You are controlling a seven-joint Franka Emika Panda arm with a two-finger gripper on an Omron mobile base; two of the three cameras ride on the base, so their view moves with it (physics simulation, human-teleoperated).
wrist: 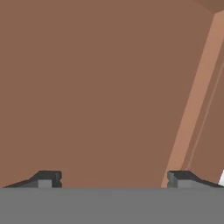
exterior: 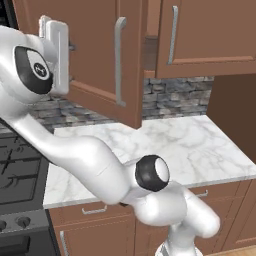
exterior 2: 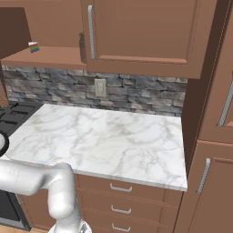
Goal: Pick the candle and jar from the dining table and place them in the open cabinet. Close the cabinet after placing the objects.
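Pincer (wrist: 113, 179) wide open against flat brown cabinet (wrist: 96, 87) door

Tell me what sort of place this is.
A kitchen, rendered rather than real: brown wall cabinet doors with bar handles, a marble counter over drawers, a stone backsplash, and a stove beside the counter.
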